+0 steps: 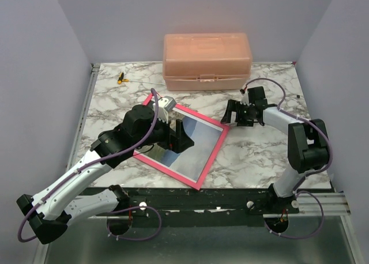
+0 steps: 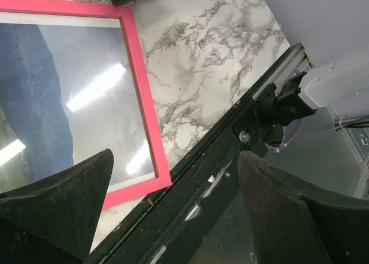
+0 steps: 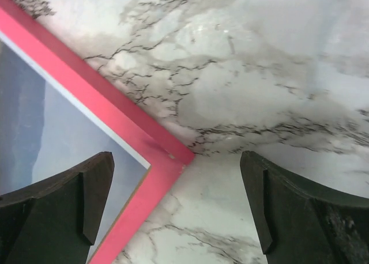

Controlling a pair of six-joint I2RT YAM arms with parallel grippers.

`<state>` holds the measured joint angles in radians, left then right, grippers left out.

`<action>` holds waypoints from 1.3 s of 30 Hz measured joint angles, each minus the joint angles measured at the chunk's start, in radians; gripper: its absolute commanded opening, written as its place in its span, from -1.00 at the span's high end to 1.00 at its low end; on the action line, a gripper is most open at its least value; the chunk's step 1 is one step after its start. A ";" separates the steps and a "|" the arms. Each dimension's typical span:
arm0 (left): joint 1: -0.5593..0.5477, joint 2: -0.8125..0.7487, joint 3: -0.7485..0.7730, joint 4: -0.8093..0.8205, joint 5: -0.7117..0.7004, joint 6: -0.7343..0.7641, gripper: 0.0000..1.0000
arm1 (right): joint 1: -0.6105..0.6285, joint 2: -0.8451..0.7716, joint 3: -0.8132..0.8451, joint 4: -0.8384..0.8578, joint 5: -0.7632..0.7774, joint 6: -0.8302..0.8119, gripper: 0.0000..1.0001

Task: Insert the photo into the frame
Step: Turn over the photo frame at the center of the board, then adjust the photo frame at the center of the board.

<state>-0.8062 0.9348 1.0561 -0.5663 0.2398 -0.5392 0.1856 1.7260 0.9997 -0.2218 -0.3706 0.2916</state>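
Observation:
The frame (image 1: 214,157), with a thin pinkish-red border, lies flat and skewed on the marble table. The photo (image 1: 193,151) of pale sky and dark hills shows inside the border, with glare streaks on it in the left wrist view (image 2: 69,102). My left gripper (image 1: 180,136) hovers open over the middle of the photo, and nothing is between its fingers (image 2: 63,200). The frame's near corner (image 2: 164,180) shows in its view. My right gripper (image 1: 233,117) stands open just off the frame's far right corner (image 3: 187,155). One of its fingers (image 3: 75,200) is over the photo (image 3: 52,131), the other over bare marble.
A salmon-pink lidded box (image 1: 206,61) stands at the back of the table. A small yellow and black object (image 1: 121,77) lies at the back left. The black front rail (image 1: 202,198) runs along the near edge. Grey walls close in both sides.

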 measured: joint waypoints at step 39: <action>0.059 0.058 -0.045 -0.027 -0.071 -0.053 -0.82 | 0.311 -0.063 -0.040 -0.267 0.297 0.364 0.99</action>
<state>-0.7475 0.9932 1.0107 -0.5938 0.1684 -0.5926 0.4961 1.6627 0.9600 -0.4892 -0.0738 0.6552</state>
